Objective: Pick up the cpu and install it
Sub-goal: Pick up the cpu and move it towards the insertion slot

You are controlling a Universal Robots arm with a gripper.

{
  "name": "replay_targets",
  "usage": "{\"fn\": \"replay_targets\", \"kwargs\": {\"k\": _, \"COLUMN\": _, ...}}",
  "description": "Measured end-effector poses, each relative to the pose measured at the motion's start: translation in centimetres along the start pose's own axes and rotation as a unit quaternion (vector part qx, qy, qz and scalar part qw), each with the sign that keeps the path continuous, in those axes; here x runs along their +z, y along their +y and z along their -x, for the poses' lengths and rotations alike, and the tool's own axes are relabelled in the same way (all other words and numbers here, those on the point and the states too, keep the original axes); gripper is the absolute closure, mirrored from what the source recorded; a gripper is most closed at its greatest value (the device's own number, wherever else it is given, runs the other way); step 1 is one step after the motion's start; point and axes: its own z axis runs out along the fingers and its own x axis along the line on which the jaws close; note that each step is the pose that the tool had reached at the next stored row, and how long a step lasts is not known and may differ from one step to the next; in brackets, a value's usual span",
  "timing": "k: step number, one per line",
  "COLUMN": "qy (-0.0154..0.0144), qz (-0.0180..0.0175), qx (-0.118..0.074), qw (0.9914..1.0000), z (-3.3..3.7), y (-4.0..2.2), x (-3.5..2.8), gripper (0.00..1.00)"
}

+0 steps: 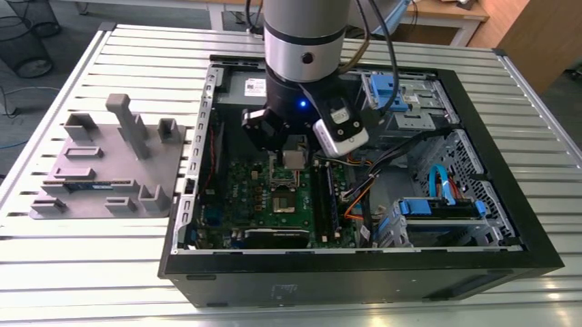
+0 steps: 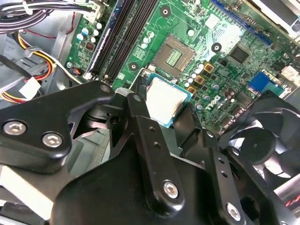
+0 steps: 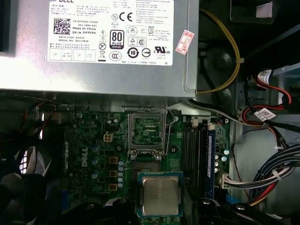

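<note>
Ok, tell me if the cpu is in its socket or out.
Out: the gripper holds the cpu clear of the socket, whose contacts lie bare.

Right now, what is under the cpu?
Green motherboard shows around the cpu, and the socket lies beside it, not beneath. The board patch directly under the chip is covered.

We see an open black computer case (image 1: pixel 364 272) lying on the silver slatted table (image 1: pixel 136 266), grey plastic fixture block (image 1: pixel 100 170) beside it at the exterior view's left. Inside: green circuit board (image 2: pixel 243 77), grey metal power supply box (image 3: pixel 93 77), round black fan (image 2: pixel 255 140).
</note>
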Motion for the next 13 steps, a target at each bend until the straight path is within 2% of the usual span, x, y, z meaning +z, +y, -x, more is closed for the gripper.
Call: {"fn": "replay_targets", "kwargs": {"k": 13, "qy": 0.0, "qz": 0.0001, "qx": 0.0, "qw": 1.0, "z": -0.03, "y": -0.05, "x": 0.22, "gripper": 0.53}}
